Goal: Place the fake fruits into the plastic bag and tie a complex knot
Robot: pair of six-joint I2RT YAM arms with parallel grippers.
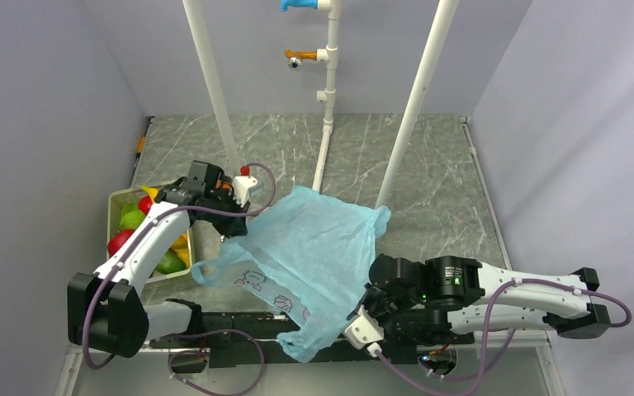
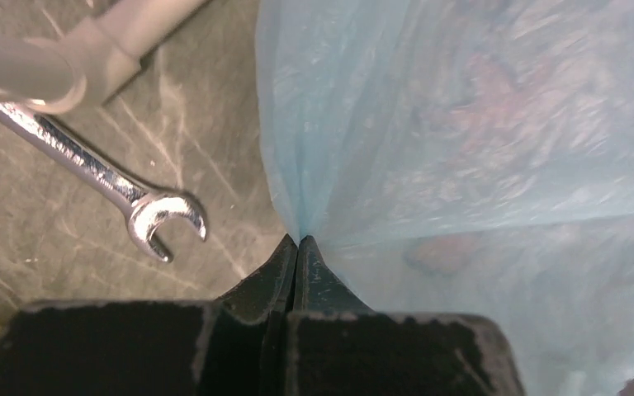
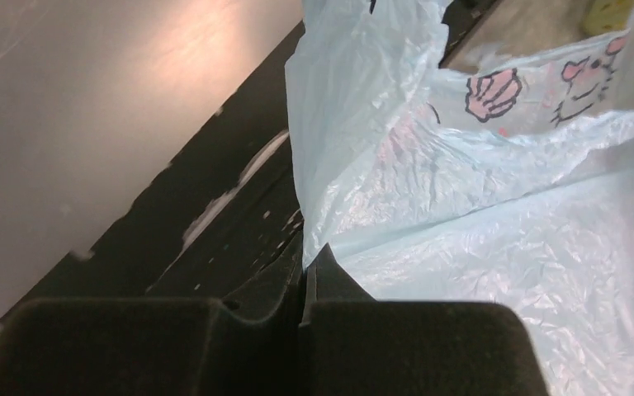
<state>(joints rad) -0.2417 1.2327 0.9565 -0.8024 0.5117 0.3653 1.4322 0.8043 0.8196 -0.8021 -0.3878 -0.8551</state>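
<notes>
Bin (image 1: 114,198) at the left edge of the worktop (image 1: 437,190) holds the fake fruits (image 1: 132,219): red, green and yellow pieces heaped together, partly hidden under the left arm. None of them is in the plastic bag (image 1: 314,247).

Just right of the bin, the left end effector (image 1: 239,229) is clamped on the bag's left edge. In the left wrist view its jaws (image 2: 297,247) meet tip to tip, with a gathered fold of light-blue film pinched between them and fanning away from the tips. Beside that fold, a shiny open-ended wrench (image 2: 124,194) lies flat on the marbled surface, one end passing under a white pipe (image 2: 74,49).

The bag spreads as a wide, crinkled sheet across the middle of the worktop, between the two arms. One handle loop (image 1: 206,271) trails near the left arm, and a lower corner (image 1: 297,346) droops over the black rail at the near edge. Dark-outlined cartoon prints show on its near side.

At the bag's right edge, the right end effector (image 1: 366,290) is closed on the plastic as well. The right wrist view shows the jaws (image 3: 307,256) pressed together on a thin edge of the film, with a pink shell print (image 3: 493,93) above and the black rail (image 3: 215,223) running to the left.

White frame posts (image 1: 417,99) stand on the worktop behind the bag.
</notes>
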